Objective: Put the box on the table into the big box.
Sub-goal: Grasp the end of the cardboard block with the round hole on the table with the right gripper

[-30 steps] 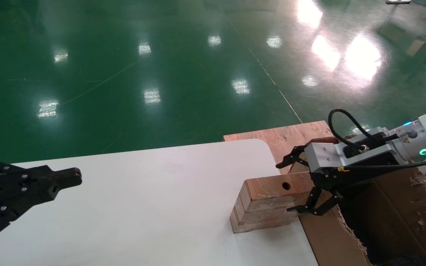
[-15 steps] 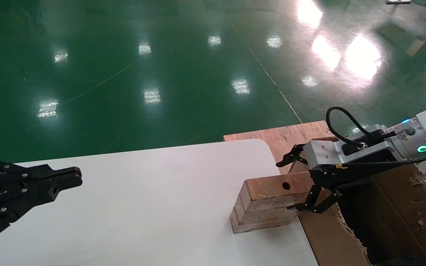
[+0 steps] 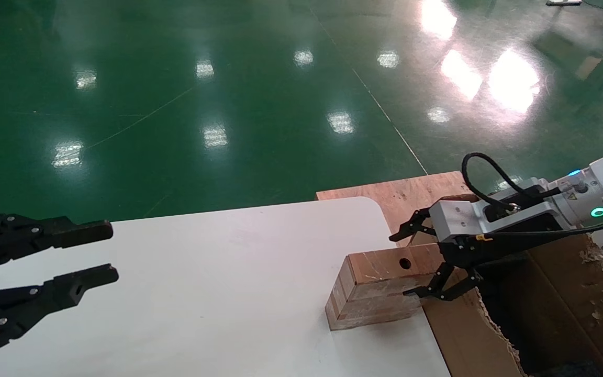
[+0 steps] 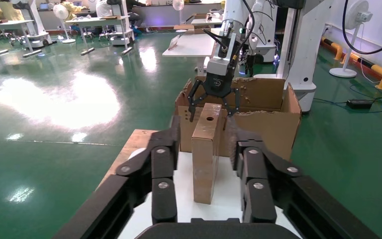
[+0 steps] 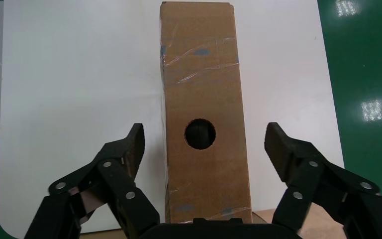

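1. The glossy green floor filled the far part of the head view, beyond the work.
2. The large flat white table with a rounded corner took up the near middle; a flat plywood board showed just past that corner.
3. The big box, a large brown corrugated carton with ragged torn flap edges and a dark inside, stood against the table's right side, its near flap touching or nearly touching the table edge.
4. The box, a small tan-brown brick-shaped one with a round hole in its upper face and layered striped edges, lay on the table at that right side, its far end just beside the carton.
5. The right gripper reached across the carton's top to the holed end of the box. Its black fingers were spread wide, one on each side of the box, and the right wrist view showed clear gaps between both and the cardboard, so nothing was held.
6. The left gripper hovered over the table's left part, well apart from the box, its fingers parted and empty.
7. By my reading the task was at an early stage: the approach looked done, while closing on the box, lifting it and setting it inside the carton were all left to do.
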Robot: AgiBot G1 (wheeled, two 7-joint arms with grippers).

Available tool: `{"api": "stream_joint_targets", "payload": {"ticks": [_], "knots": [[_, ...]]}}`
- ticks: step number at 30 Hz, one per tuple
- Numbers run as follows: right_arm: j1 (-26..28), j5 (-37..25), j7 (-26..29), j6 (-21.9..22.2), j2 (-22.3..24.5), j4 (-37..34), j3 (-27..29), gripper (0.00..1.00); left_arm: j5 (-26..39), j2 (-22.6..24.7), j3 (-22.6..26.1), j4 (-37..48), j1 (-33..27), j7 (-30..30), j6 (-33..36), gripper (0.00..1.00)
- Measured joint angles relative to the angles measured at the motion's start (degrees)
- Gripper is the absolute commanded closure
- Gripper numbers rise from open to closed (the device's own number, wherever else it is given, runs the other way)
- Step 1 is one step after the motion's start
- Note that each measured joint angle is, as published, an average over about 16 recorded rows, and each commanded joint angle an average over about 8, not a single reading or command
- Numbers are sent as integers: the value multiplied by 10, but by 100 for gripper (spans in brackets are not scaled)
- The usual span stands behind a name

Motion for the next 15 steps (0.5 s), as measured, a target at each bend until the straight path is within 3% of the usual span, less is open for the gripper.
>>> {"api": "stream_joint_targets", "payload": {"ticks": [15], "knots": [[-1,-1,0,0,1,2,2,100,0,0,0,0,0,0,0,0]]}}
